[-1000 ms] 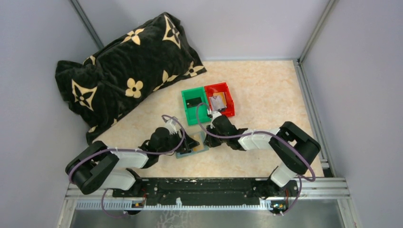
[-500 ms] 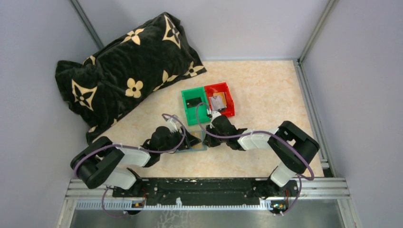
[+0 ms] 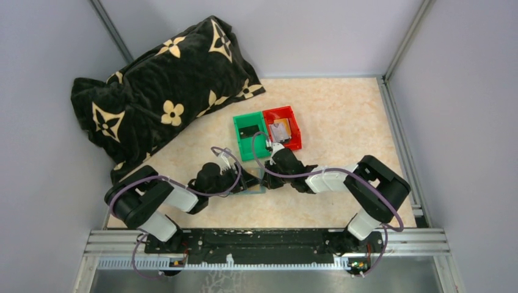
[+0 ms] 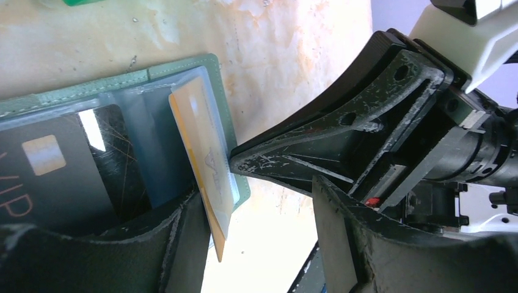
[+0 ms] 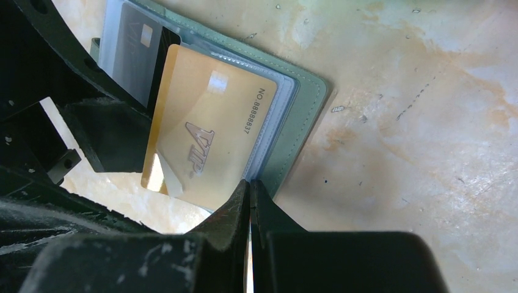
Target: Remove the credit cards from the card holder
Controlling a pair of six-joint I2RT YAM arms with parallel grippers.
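Note:
The sage-green card holder (image 4: 183, 64) lies open on the table, also in the right wrist view (image 5: 299, 140) and half hidden in the top view (image 3: 254, 190). A gold credit card (image 4: 204, 165) sticks out of its clear sleeve, tilted up, also seen in the right wrist view (image 5: 207, 140). A black credit card (image 4: 49, 171) sits in the neighbouring sleeve. My left gripper (image 4: 256, 195) is open, with the gold card's free end between its fingers, leaning on one finger. My right gripper (image 5: 250, 183) is shut, its tip resting on the holder's edge beside the gold card.
A green bin (image 3: 249, 135) and a red bin (image 3: 287, 122) stand side by side just beyond the grippers; the red one holds a small flat item. A large black patterned pillow (image 3: 159, 91) fills the back left. Grey walls enclose the table.
My left arm has pushed in to the right, and its gripper now covers the holder and the gold card in the top view. The right gripper has stayed in place.

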